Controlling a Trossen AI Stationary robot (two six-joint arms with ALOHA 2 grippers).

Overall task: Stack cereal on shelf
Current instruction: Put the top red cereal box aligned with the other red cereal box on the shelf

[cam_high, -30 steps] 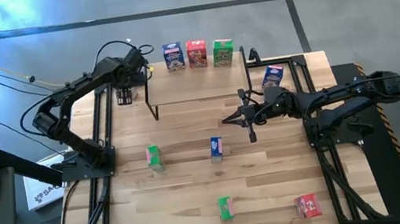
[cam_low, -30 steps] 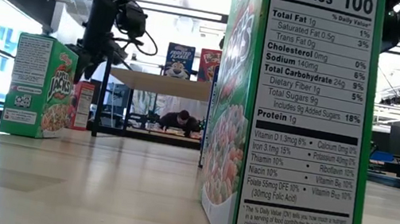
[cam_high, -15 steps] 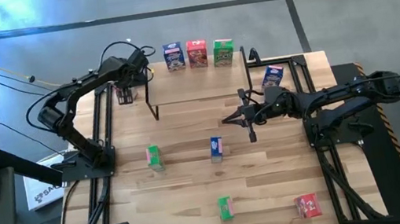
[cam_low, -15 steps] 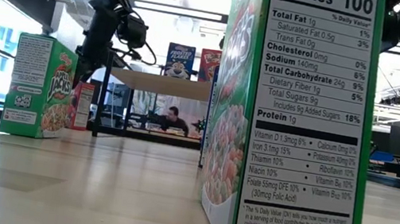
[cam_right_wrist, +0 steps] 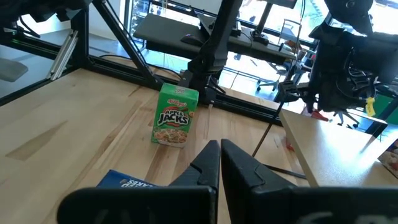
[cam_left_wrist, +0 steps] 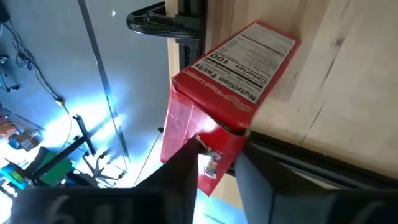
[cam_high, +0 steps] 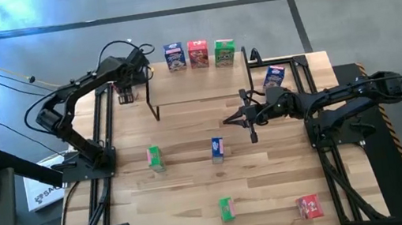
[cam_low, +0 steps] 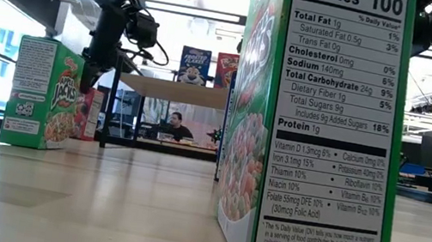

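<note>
A red cereal box [cam_left_wrist: 230,81] stands upright on the table's far left corner, beside the shelf [cam_high: 197,85]. My left gripper [cam_high: 126,92] reaches down onto it and is shut on it. On the shelf's far edge stand a blue [cam_high: 174,56], a red [cam_high: 198,53] and a green box [cam_high: 224,51]. My right gripper [cam_high: 228,120] hovers shut over the middle of the table with nothing between its fingers. My left gripper pinches the red box's upper end [cam_left_wrist: 214,155] between its two fingers [cam_left_wrist: 186,171], one on each side. The fingers slant down from above. The box stands upright with its bottom [cam_low: 85,135] on the table.
Loose boxes stand on the table: green [cam_high: 155,158] and blue [cam_high: 217,148] in the middle, green [cam_high: 226,208] and red [cam_high: 308,206] near the front edge, blue [cam_high: 274,76] at the far right. Black frame rails [cam_high: 103,127] run along both sides.
In the low view my left gripper's fingers have drawn together around the red box's upper end; the box stays standing where it was. My right arm has kept still.
</note>
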